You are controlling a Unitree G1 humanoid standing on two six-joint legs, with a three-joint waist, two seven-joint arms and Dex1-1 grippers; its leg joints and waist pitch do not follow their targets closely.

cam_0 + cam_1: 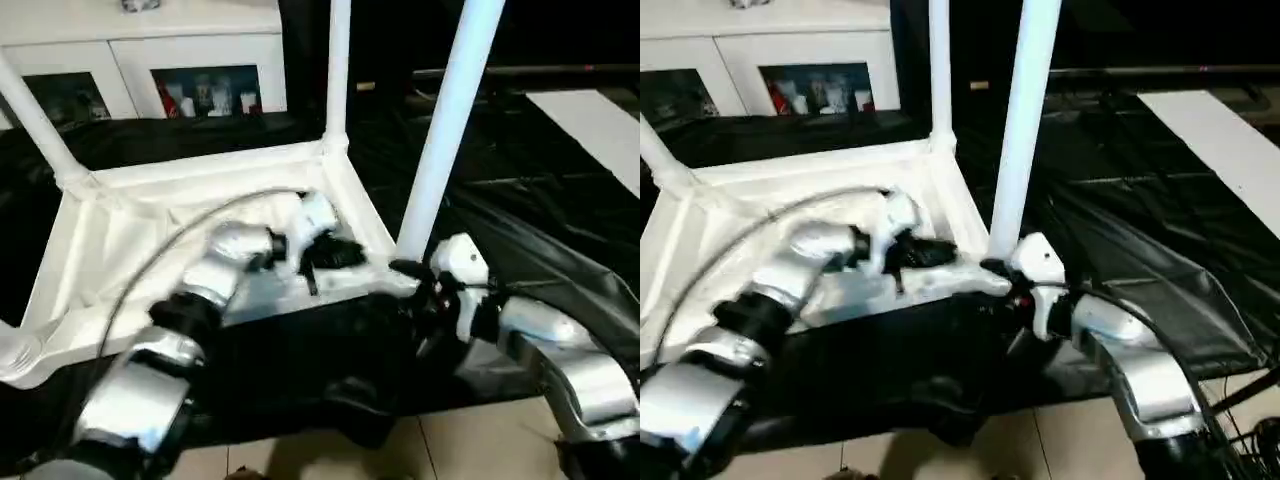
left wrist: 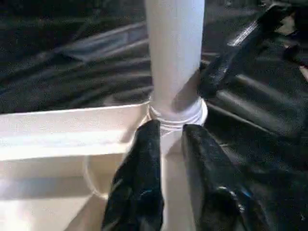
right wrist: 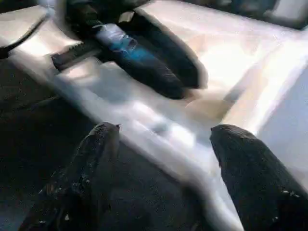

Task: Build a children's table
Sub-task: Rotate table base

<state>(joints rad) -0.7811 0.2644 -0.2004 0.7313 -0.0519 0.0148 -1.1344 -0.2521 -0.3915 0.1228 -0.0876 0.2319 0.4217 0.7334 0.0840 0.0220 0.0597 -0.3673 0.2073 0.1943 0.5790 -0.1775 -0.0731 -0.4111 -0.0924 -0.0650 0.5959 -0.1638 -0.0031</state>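
White plastic makes up the upturned tabletop (image 1: 150,235), which lies ribbed side up near the front edge of the black-sheeted work table (image 1: 540,215). Legs stand in its sockets: one at the far left corner (image 1: 35,120), one at the far right corner (image 1: 337,70), and a thick one at the near right corner (image 1: 450,120); the near left corner sits at the picture's edge, so I cannot tell about that socket.

My worry is the near right leg: if it is not fully seated, a knock from either arm could tilt it or pop it from its socket, and a shove on the rim could slide the tabletop over the slippery sheet towards the table's front edge.

In the left wrist view, the left gripper (image 2: 169,144) has its fingers a little apart, tips just at the leg's collar, holding nothing. The right gripper (image 3: 166,144) stands wide open at the tabletop's near rim, empty.
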